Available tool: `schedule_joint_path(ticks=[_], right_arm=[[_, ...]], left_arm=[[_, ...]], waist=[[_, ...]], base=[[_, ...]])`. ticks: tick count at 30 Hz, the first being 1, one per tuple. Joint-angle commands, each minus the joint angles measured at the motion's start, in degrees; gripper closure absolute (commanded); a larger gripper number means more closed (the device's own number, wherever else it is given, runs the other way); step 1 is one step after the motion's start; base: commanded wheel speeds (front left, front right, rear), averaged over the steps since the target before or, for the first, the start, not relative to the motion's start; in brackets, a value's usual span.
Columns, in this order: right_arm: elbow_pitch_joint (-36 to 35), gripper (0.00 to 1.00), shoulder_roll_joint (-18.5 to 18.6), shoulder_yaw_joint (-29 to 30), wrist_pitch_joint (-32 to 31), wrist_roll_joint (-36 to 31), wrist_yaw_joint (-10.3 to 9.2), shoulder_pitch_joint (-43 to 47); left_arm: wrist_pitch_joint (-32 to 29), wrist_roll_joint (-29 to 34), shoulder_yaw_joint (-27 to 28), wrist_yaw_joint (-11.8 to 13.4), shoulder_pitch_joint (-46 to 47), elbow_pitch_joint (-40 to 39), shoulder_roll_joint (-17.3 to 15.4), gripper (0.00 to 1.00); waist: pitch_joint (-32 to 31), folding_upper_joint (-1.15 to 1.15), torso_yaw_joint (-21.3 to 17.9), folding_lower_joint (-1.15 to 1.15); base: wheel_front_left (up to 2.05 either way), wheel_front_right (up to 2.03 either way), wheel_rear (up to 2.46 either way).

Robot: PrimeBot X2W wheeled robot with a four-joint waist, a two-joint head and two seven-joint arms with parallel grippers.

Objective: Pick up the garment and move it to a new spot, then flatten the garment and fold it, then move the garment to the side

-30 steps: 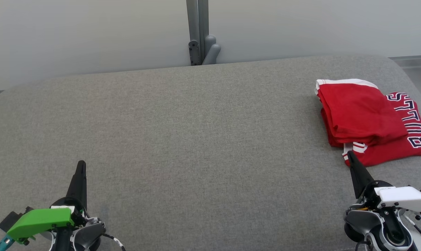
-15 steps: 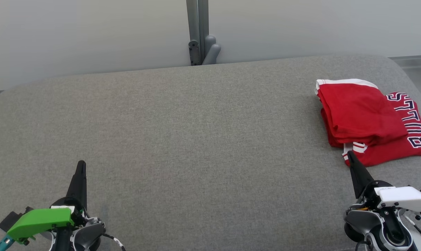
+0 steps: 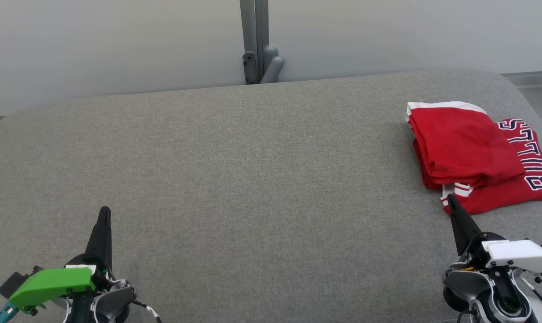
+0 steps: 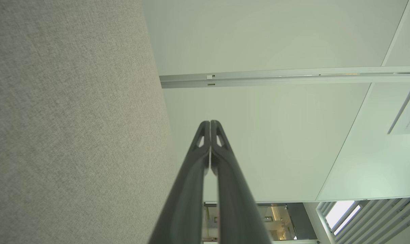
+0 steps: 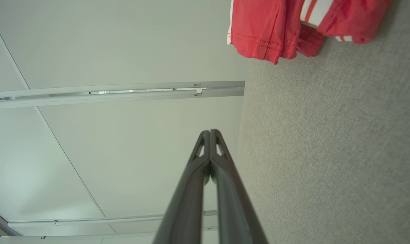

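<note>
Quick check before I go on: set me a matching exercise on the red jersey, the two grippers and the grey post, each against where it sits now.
Things
1. folded red jersey with white trim
2. left gripper, green cover
3. right gripper, white cover
4. grey metal post

Places
A. behind the far edge, centre
B. fingers shut, lower left, over the bare grey fabric surface
C. lying at the right end
D. fingers shut, by the jersey's near corner

Pairs: 1-C, 2-B, 3-D, 4-A

A grey fabric-covered table point(image 3: 253, 170) bears a folded red garment point(image 3: 472, 152).
</note>
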State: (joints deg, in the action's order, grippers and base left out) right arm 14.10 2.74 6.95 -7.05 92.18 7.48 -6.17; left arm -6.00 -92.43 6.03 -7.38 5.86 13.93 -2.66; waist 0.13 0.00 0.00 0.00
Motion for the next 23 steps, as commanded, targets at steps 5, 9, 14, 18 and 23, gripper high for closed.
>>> schedule_joint_path(ticks=[5, 9, 14, 18, 23], right_arm=[[0.08, 1.0, 0.27, -0.01, -0.17, 0.32, 0.02, -0.41], [0.08, 1.0, 0.27, -0.01, -0.16, 0.32, 0.02, -0.41], [0.08, 1.0, 0.27, -0.01, -0.16, 0.32, 0.02, -0.41], [0.08, 1.0, 0.27, -0.01, -0.16, 0.32, 0.02, -0.41], [0.07, 1.0, 0.27, -0.01, -0.16, 0.32, 0.02, -0.41]], left_arm=[[-0.29, -0.09, 0.23, -0.22, 0.6, -0.12, -0.4, 1.0], [-0.29, -0.09, 0.23, -0.22, 0.6, -0.12, -0.4, 1.0], [-0.29, -0.09, 0.23, -0.22, 0.6, -0.12, -0.4, 1.0], [-0.29, -0.09, 0.23, -0.22, 0.6, -0.12, -0.4, 1.0], [-0.29, -0.09, 0.23, -0.22, 0.6, -0.13, -0.4, 1.0]], waist=[[0.0, 0.0, 0.0, 0.0], [0.0, 0.0, 0.0, 0.0], [0.0, 0.0, 0.0, 0.0], [0.0, 0.0, 0.0, 0.0], [0.0, 0.0, 0.0, 0.0]], base=[[0.0, 0.0, 0.0], [0.0, 0.0, 0.0], [0.0, 0.0, 0.0], [0.0, 0.0, 0.0], [0.0, 0.0, 0.0]])
